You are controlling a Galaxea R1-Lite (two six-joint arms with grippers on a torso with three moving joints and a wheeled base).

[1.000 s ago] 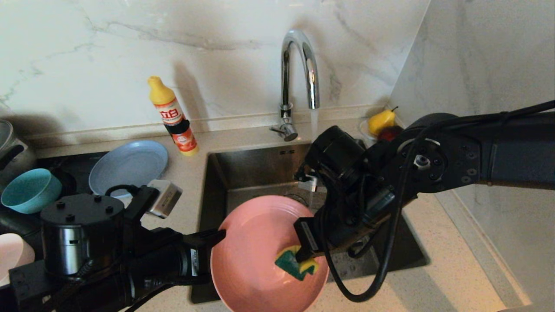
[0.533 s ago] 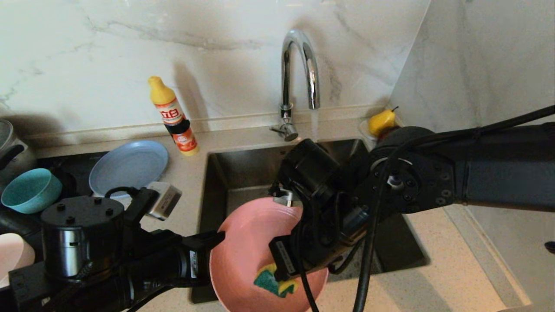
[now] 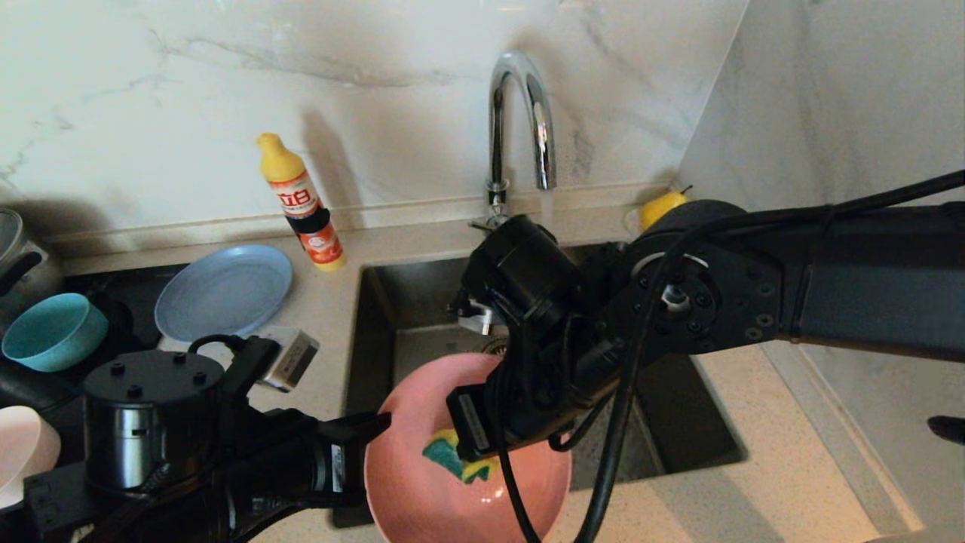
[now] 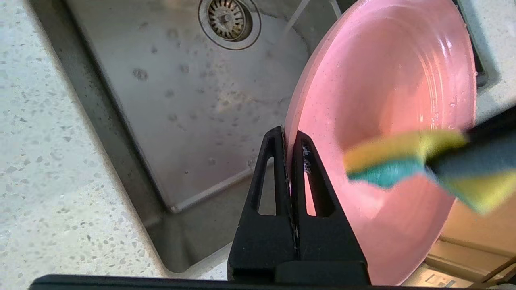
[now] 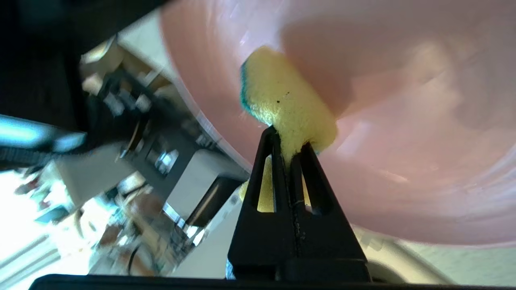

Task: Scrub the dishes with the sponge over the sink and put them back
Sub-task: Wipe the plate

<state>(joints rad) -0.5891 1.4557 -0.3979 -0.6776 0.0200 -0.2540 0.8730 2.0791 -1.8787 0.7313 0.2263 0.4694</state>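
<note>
Over the sink's (image 3: 422, 302) front edge, left gripper (image 4: 289, 139) clamps the pink plate's (image 3: 422, 490) rim, plate tilted. Right gripper (image 5: 288, 147) pinches the yellow-green sponge (image 3: 452, 455), pressing it on the plate's face. Faucet (image 3: 520, 113) runs behind.

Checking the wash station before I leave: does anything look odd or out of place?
Mostly normal. The faucet runs into the sink, missing the pink plate, and the sponge is squashed out of shape.

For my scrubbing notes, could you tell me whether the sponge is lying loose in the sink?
No, the right gripper pinches the sponge against the pink plate.
</note>
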